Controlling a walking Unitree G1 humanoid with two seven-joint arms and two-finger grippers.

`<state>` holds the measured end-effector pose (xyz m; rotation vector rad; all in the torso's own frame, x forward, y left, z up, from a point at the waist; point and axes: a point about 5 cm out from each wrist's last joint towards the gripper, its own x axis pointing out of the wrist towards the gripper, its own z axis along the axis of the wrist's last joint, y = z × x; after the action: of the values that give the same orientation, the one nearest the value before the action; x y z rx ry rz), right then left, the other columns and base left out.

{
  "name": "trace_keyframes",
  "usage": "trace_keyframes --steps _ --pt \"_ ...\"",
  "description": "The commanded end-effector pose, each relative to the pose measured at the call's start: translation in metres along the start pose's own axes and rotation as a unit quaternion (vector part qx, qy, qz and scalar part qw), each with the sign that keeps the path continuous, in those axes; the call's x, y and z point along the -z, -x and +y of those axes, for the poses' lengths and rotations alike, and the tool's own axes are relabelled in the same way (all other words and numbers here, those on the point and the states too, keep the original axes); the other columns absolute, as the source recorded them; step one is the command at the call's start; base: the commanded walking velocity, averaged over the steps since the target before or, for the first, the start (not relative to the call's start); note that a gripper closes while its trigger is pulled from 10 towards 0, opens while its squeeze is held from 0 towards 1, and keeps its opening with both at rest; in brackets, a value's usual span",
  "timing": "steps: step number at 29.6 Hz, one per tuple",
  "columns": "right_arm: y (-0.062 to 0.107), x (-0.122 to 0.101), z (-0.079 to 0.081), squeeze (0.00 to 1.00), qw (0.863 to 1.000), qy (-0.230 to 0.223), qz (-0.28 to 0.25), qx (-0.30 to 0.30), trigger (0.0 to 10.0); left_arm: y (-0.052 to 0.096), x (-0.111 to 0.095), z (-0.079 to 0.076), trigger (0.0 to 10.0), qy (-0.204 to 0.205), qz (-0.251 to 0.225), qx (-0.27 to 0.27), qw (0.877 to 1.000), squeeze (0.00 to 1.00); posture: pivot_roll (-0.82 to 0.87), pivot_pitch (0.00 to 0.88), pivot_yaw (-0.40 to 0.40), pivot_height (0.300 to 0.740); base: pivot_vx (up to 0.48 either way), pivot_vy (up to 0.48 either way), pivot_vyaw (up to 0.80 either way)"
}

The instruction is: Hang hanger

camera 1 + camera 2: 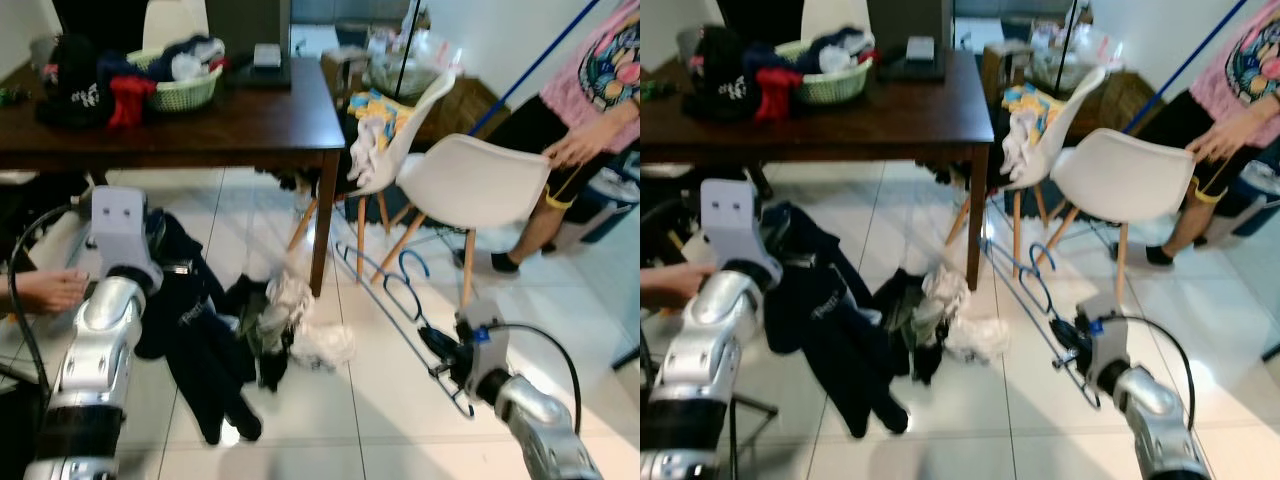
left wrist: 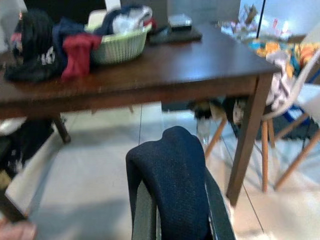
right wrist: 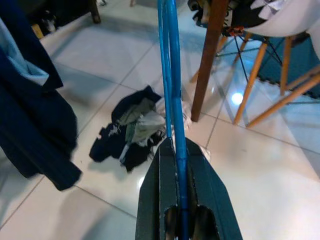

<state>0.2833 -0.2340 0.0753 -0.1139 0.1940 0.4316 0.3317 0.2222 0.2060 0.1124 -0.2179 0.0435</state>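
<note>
The right gripper (image 3: 180,200) pinches a blue hanger (image 1: 385,285) between its 2 fingers (image 3: 155,200), holding it low over the tiled floor (image 1: 330,420), its hook near the table leg (image 1: 322,220). The left gripper (image 2: 177,220) is closed on a dark navy garment (image 1: 190,330), which drapes over its fingers and hangs to the floor. A heap of clothes (image 1: 285,325) lies on the tiles between the 2 arms. On the table (image 1: 240,120) stands a basket (image 1: 185,90) of laundry beside more clothes. 2 white chairs (image 1: 470,180) stand to the right, where a person (image 1: 590,90) rests a hand (image 1: 570,150) on 1 chair. Another hand (image 1: 50,290) shows near the left arm.
</note>
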Motion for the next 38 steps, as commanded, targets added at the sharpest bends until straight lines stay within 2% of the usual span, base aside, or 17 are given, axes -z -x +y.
trace_keyframes --steps 1,5,12,17,25,26,27,28,29,30,31,32,33,34,36,37,38 --pt "0.001 -0.004 -0.002 0.00 1.000 -0.005 -0.009 0.001 10.0 -0.002 -0.015 0.003 10.0 -0.011 -0.028 -0.003 1.000 0.00 0.03 0.104 -0.018 0.740 0.480 0.000 0.00" --pt "0.001 -0.020 -0.007 0.00 0.999 -0.020 -0.044 0.010 10.0 -0.006 -0.029 0.000 10.0 -0.003 -0.048 0.005 0.999 0.00 0.03 0.106 -0.018 0.740 0.480 0.000 0.00" --pt "0.000 -0.032 -0.011 0.00 0.997 -0.030 -0.068 0.016 10.0 -0.008 -0.039 -0.001 10.0 -0.002 -0.063 0.008 0.998 0.00 0.03 0.106 -0.019 0.740 0.480 0.000 0.00" --pt "0.000 -0.047 -0.011 0.00 0.994 -0.038 -0.099 0.004 10.0 -0.011 -0.054 0.004 10.0 -0.008 -0.084 0.002 0.996 0.00 0.03 0.107 -0.021 0.740 0.480 0.000 0.00" --pt "0.000 -0.059 -0.010 0.00 0.991 -0.050 -0.123 -0.001 10.0 -0.013 -0.062 0.008 10.0 -0.009 -0.094 -0.003 0.995 0.00 0.03 0.107 -0.021 0.740 0.480 0.000 0.00" --pt "0.000 -0.066 -0.010 0.00 0.989 -0.053 -0.135 -0.006 10.0 -0.014 -0.071 0.009 10.0 0.000 -0.107 -0.004 0.994 0.00 0.03 0.108 -0.021 0.740 0.480 0.000 0.00" --pt "0.000 -0.066 -0.010 0.00 0.989 -0.053 -0.135 -0.006 10.0 -0.014 -0.071 0.009 10.0 0.000 -0.107 -0.004 0.994 0.00 0.03 0.108 -0.021 0.740 0.480 0.000 0.00" --pt "0.001 -0.074 -0.011 0.00 0.987 -0.058 -0.150 -0.011 10.0 -0.016 -0.087 0.007 10.0 0.012 -0.134 0.009 0.991 0.00 0.03 0.107 -0.022 0.740 0.480 0.000 0.00" --pt "0.001 -0.074 -0.011 0.00 0.987 -0.058 -0.150 -0.011 10.0 -0.016 -0.087 0.007 10.0 0.012 -0.134 0.009 0.991 0.00 0.03 0.107 -0.022 0.740 0.480 0.000 0.00" --pt "0.003 -0.081 -0.012 0.00 0.984 -0.066 -0.166 -0.016 10.0 -0.017 -0.109 0.002 10.0 0.030 -0.170 0.038 0.984 0.00 0.03 0.106 -0.026 0.740 0.480 0.000 0.00" --pt "0.004 -0.088 -0.013 0.00 0.981 -0.074 -0.180 -0.019 10.0 -0.015 -0.138 -0.006 10.0 0.054 -0.222 0.092 0.969 0.00 0.03 0.104 -0.028 0.740 0.480 0.000 0.00" --pt "0.004 -0.088 -0.013 0.00 0.981 -0.074 -0.180 -0.019 10.0 -0.015 -0.138 -0.006 10.0 0.054 -0.222 0.092 0.969 0.00 0.03 0.104 -0.028 0.740 0.480 0.000 0.00" --pt "0.005 -0.092 -0.015 0.00 0.979 -0.080 -0.189 -0.019 10.0 -0.011 -0.169 -0.008 10.0 0.097 -0.277 0.141 0.946 0.00 0.03 0.101 -0.028 0.740 0.480 0.000 0.00" --pt "0.005 -0.092 -0.015 0.00 0.979 -0.080 -0.189 -0.019 10.0 -0.011 -0.169 -0.008 10.0 0.097 -0.277 0.141 0.946 0.00 0.03 0.101 -0.028 0.740 0.480 0.000 0.00" --pt "0.005 -0.095 -0.017 0.00 0.976 -0.085 -0.198 -0.015 10.0 -0.002 -0.214 0.000 10.0 0.162 -0.353 0.198 0.900 0.00 0.03 0.099 -0.030 0.740 0.480 0.000 0.00" --pt "0.005 -0.095 -0.017 0.00 0.977 -0.085 -0.198 -0.012 10.0 0.000 -0.237 0.013 10.0 0.182 -0.388 0.199 0.881 0.00 0.03 0.096 -0.037 0.740 0.480 0.000 0.00" --pt "0.005 -0.095 -0.017 0.00 0.977 -0.085 -0.198 -0.012 10.0 0.000 -0.237 0.013 10.0 0.182 -0.388 0.199 0.881 0.00 0.03 0.096 -0.037 0.740 0.480 0.000 0.00"
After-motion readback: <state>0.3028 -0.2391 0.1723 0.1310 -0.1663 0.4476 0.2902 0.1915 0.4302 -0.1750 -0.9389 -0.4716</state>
